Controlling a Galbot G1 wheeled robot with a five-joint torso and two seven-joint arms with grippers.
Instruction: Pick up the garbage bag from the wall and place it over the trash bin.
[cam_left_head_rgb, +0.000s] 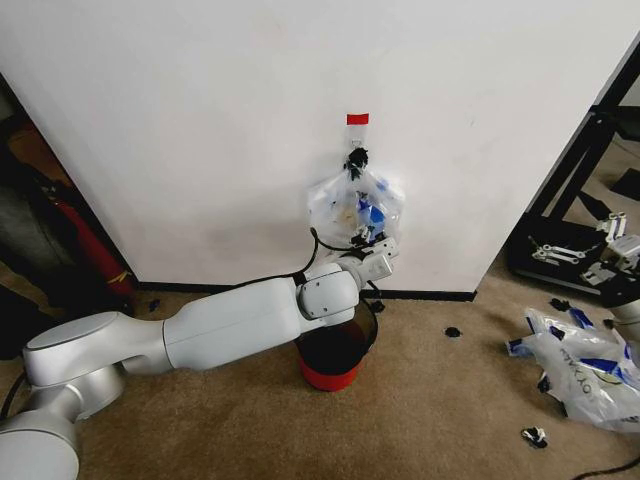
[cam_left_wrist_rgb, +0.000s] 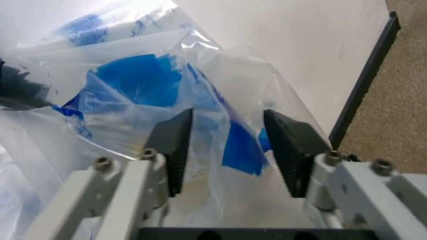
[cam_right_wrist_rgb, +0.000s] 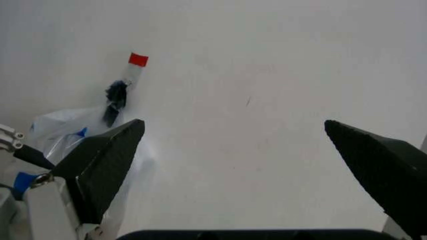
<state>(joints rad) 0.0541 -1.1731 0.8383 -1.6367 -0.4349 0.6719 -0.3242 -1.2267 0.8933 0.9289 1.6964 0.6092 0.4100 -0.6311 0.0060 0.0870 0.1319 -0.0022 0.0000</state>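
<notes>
A: What's the room like?
B: Tan carpet (cam_left_head_rgb: 440, 400), a black baseboard (cam_left_head_rgb: 430, 295) along the bottom of the plain white partition.
A: And off to the right?
B: A black metal frame (cam_left_head_rgb: 590, 150) (loose white bags (cam_left_head_rgb: 580, 365) lie below it)

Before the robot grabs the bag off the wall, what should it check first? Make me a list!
1. Garbage bag hanging from the clear strip with a red end on the wall: ok.
2. Left gripper open, bag plastic between its fingers: ok.
3. Fingers already pinching the bag: not ok.
4. Trash bin standing below the bag, beside the wall: ok.
5. Bin empty inside: cannot tell.
6. Right gripper open, away from the bag: ok.
</notes>
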